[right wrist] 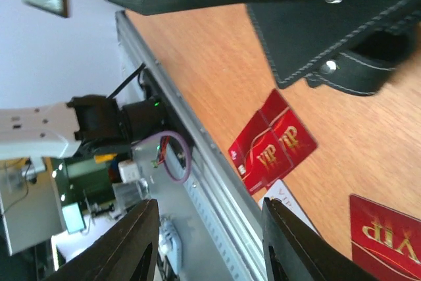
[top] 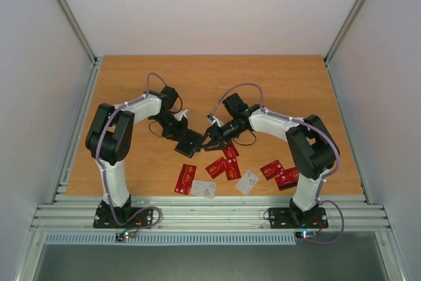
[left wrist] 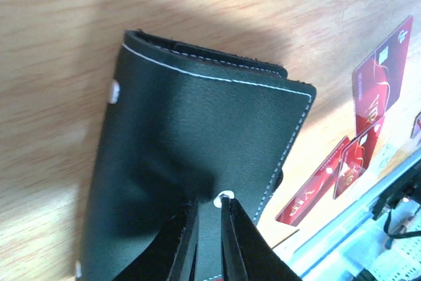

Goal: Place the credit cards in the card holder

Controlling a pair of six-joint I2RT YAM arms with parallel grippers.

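The black card holder (top: 191,143) fills the left wrist view as stitched leather (left wrist: 197,123) with a small metal stud. My left gripper (left wrist: 209,203) has its jaws a narrow slit apart on that leather, beside the stud. In the top view the left gripper (top: 182,135) meets the holder from the left. My right gripper (top: 212,137) sits just right of the holder, open and holding nothing (right wrist: 210,205). Red credit cards (top: 224,164) lie near the front edge. A red pair (right wrist: 273,143) and a white card (right wrist: 286,199) show below the holder (right wrist: 342,24).
More cards lie along the front of the wooden table: two red ones (top: 185,178), a white one (top: 204,189) (top: 247,182), and two red ones (top: 279,174) by the right arm's base. A metal rail (top: 210,212) runs along the near edge.
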